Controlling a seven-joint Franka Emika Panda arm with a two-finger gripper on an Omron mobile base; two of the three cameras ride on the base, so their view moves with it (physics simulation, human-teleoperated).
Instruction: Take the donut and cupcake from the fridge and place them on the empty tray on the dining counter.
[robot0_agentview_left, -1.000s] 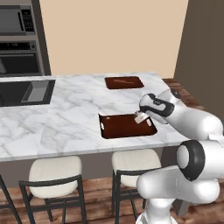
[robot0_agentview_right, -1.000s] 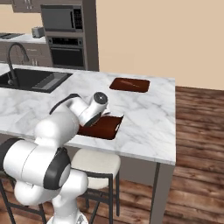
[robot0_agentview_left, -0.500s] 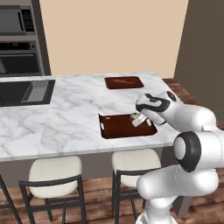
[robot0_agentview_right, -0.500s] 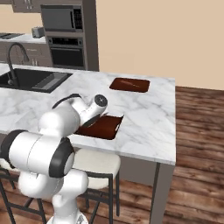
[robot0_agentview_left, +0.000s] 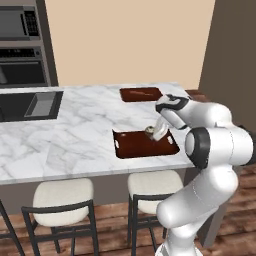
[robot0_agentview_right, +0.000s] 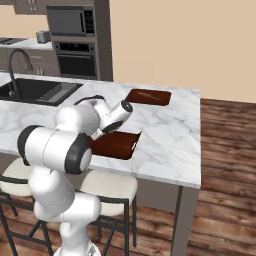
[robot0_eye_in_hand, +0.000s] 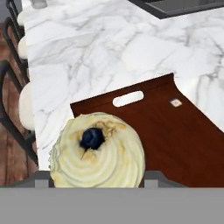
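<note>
The cupcake (robot0_eye_in_hand: 98, 151), with swirled cream icing and a dark berry on top, sits between my fingertips (robot0_eye_in_hand: 41, 178). My gripper (robot0_agentview_left: 156, 133) is shut on the cupcake (robot0_agentview_left: 149, 131) just above the far right part of the dark brown tray (robot0_agentview_left: 142, 146). In the hand view the tray (robot0_eye_in_hand: 175, 140) and its pale handle slot lie directly beyond the cupcake. The tray (robot0_agentview_right: 117, 145) rests near the front edge of the white marble dining counter (robot0_agentview_left: 75, 135). The donut and the fridge are out of view.
A smaller flat brown board (robot0_agentview_left: 141, 94) lies at the counter's far edge. The dark inset sink (robot0_agentview_left: 30, 105) is at the left. Two stools (robot0_agentview_left: 60, 195) (robot0_agentview_left: 152, 184) stand under the front edge. Built-in ovens (robot0_agentview_left: 22, 40) line the back wall.
My arm has folded, with its elbow swinging up toward the cameras. The hand with the cupcake has crept slightly left and stays over the tray.
</note>
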